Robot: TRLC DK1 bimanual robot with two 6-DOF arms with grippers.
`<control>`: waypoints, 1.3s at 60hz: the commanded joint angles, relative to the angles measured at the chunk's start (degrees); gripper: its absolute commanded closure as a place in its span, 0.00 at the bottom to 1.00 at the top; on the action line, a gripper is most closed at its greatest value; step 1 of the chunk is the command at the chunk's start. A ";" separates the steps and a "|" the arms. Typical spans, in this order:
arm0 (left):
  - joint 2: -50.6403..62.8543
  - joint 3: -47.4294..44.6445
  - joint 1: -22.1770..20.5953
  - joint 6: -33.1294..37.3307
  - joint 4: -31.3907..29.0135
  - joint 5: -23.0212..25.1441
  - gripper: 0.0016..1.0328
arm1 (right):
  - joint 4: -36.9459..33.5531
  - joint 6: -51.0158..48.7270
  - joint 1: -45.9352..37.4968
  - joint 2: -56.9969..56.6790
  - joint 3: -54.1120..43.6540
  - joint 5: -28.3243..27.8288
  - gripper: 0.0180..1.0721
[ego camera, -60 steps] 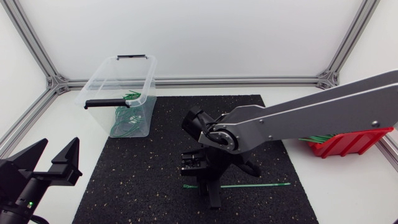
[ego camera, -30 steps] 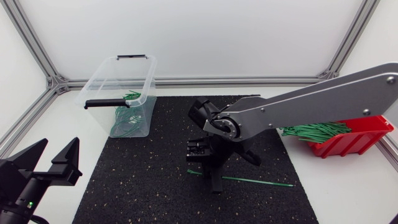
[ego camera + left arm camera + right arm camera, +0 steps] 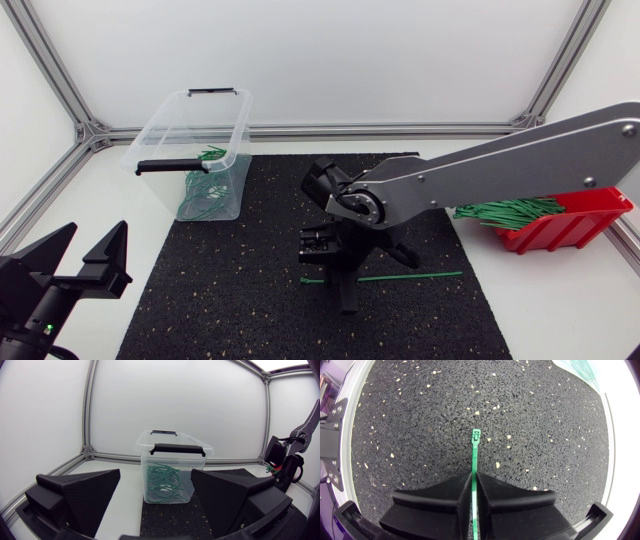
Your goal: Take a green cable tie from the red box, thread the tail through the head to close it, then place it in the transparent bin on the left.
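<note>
Right pincer (image 3: 474,477) was clamped on a thin green plastic cable tie (image 3: 475,452), its head pointing ahead over the black speckled mat (image 3: 420,410). Picking looked done; threading needed the left pincer (image 3: 90,245), spread apart at 8 o'clock. Farther off, the transparent plastic bin (image 3: 165,130) stood at 10 o'clock.

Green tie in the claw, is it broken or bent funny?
No, nothing looks odd. The green tie is straight and whole, pinched in the right claw, with one end sticking out ahead of it over the black mat.
</note>
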 commanded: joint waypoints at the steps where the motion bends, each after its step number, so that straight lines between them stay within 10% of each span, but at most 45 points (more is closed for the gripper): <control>1: 0.08 -2.13 -0.11 -0.50 -1.79 0.21 0.04 | -0.86 -0.04 0.66 1.01 -2.05 0.37 0.94; 59: 2.71 2.88 -1.16 0.03 -3.37 3.11 0.04 | -17.39 7.87 -6.81 -12.00 9.99 -18.00 0.94; 78: 4.47 3.58 -2.39 1.35 -4.43 4.78 0.06 | -15.54 6.20 -4.53 -14.72 4.98 -14.22 0.94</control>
